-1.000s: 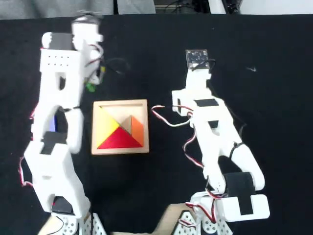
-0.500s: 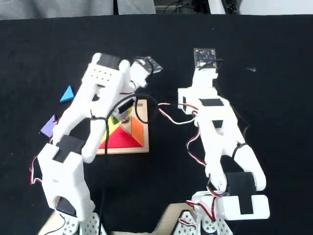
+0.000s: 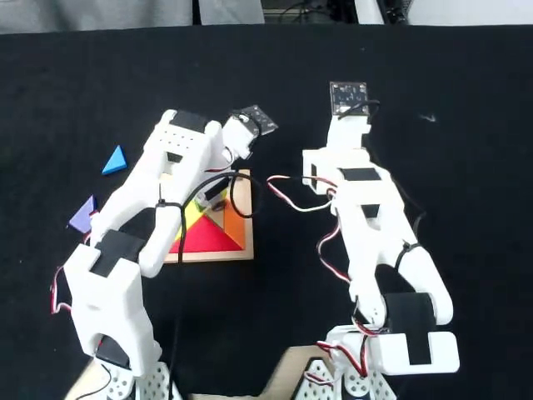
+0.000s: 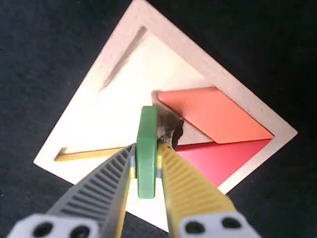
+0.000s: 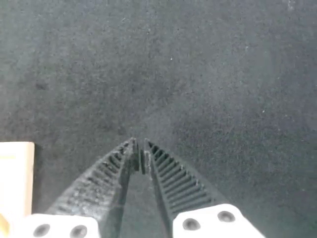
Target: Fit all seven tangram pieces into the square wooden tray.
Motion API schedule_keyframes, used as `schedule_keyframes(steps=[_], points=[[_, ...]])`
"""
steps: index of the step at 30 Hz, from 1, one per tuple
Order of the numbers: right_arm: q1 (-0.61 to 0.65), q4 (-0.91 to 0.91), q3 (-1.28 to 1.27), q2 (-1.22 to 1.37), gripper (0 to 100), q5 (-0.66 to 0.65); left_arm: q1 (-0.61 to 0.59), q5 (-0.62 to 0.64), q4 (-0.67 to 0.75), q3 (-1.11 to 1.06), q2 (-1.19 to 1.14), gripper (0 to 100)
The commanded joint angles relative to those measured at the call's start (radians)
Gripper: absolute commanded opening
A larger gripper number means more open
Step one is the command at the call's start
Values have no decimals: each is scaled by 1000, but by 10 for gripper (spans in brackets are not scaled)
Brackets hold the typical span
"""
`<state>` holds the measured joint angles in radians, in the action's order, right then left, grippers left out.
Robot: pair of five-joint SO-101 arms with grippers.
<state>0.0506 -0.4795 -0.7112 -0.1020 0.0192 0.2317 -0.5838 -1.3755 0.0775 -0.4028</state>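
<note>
From the left wrist view, the tray point(image 4: 218, 77) has bare floor open between its far rim and the orange parallelogram point(image 4: 210, 116), red triangle point(image 4: 218, 158) and yellow piece point(image 4: 89, 154). My left gripper point(image 4: 147, 148) hangs over that room, clamped on the green piece point(image 4: 147, 129), which stands on edge. My right gripper point(image 5: 139, 148) is pinched together on nothing, over black table point(image 5: 223, 74). 2 loose pieces, a blue triangle point(image 3: 115, 160) and a purple piece point(image 3: 82, 215), lie well apart from the tray.

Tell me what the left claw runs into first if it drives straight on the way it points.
Likely the wooden tray's bare floor, beside the orange piece's corner. The green piece held in the left claw would touch down first. Depth is hard to judge.
</note>
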Motion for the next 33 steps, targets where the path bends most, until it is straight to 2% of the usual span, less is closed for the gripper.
schedule_keyframes(steps=[1, 5, 9, 16, 33], points=[[-6, 18, 4, -50, 21, -8, -5, 14, 0, 51, 63, 30], [-5, 18, 4, -50, 21, -9, -8, 18, 2, 48, 52, 30], [-5, 18, 4, -48, 21, -9, -7, 91, 9, 24, 55, 30], [-5, 18, 4, -48, 21, -9, -7, 141, 15, -2, 51, 30], [-3, 17, 4, -50, 21, -9, 24, 141, 69, -21, 51, 30]])
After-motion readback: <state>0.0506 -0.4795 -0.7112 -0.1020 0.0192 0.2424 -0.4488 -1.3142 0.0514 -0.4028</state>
